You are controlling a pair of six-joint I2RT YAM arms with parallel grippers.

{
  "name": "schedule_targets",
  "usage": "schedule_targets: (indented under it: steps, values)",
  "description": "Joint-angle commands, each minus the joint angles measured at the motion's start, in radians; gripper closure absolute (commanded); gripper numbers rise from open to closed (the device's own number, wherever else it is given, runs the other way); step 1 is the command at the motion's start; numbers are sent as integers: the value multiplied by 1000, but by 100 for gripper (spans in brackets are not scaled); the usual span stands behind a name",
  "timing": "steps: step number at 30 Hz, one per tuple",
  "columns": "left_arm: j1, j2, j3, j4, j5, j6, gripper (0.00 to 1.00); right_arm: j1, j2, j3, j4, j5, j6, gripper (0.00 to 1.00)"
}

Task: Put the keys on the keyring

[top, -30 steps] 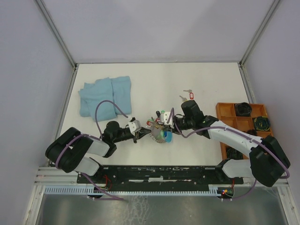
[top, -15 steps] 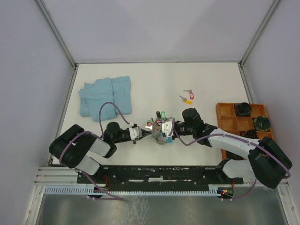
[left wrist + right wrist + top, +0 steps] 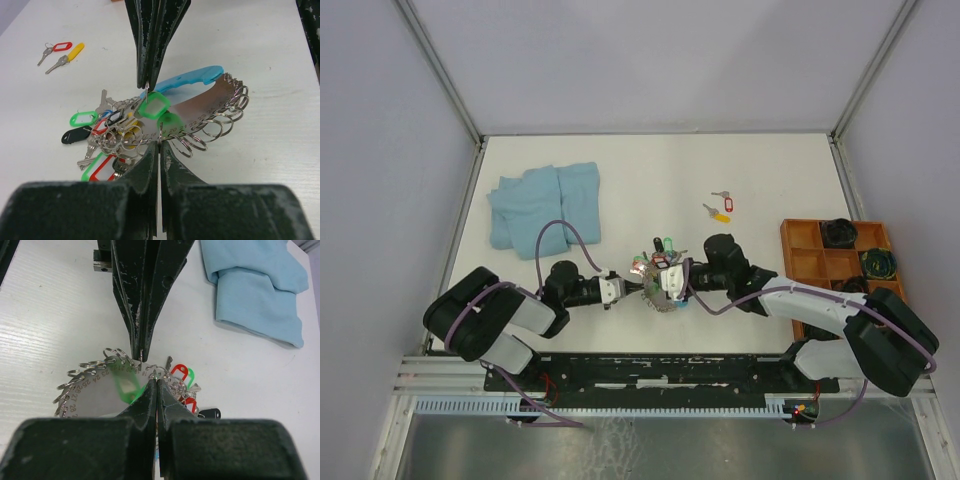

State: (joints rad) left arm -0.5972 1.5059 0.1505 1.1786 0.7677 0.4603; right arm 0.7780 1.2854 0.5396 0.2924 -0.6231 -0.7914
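The keyring [image 3: 200, 107] is a silver numbered plate edged with split rings, with a blue handle; it lies at the table's near middle [image 3: 665, 299]. Several tagged keys [image 3: 105, 132] are bunched on its rings. My left gripper [image 3: 160, 142] is shut on the plate's ringed rim. From the opposite side, my right gripper [image 3: 157, 377] is shut on the small end of a green-tagged key [image 3: 152, 107] right at the rim; its tag [image 3: 125, 385] hangs blurred. In the top view both grippers, left [image 3: 632, 282] and right [image 3: 656, 279], meet tip to tip. Two loose keys, yellow-tagged [image 3: 720, 214] and red-tagged [image 3: 725, 197], lie farther back.
A folded blue cloth [image 3: 545, 205] lies at the back left. An orange compartment tray [image 3: 800, 240] with dark round parts sits at the right edge. Metal frame posts stand at the table's back corners.
The right arm has swung down toward the near edge, uncovering the yellow-tagged key. The left gripper stayed at the keyring. Both grippers have stayed shut.
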Motion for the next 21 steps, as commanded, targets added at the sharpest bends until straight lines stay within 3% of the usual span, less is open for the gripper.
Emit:
schedule_targets:
  steps: [1, 12, 21]
  values:
    - [-5, -30, 5, 30, 1, 59, 97, 20, 8, 6, -6, 9, -35, 99]
    - [-6, -24, 1, 58, 6, 41, 97, 38, 35, 9, -27, 38, -47, 100]
    - [-6, -16, 3, 67, 16, 32, 97, 40, 61, -13, 60, 48, -16, 99]
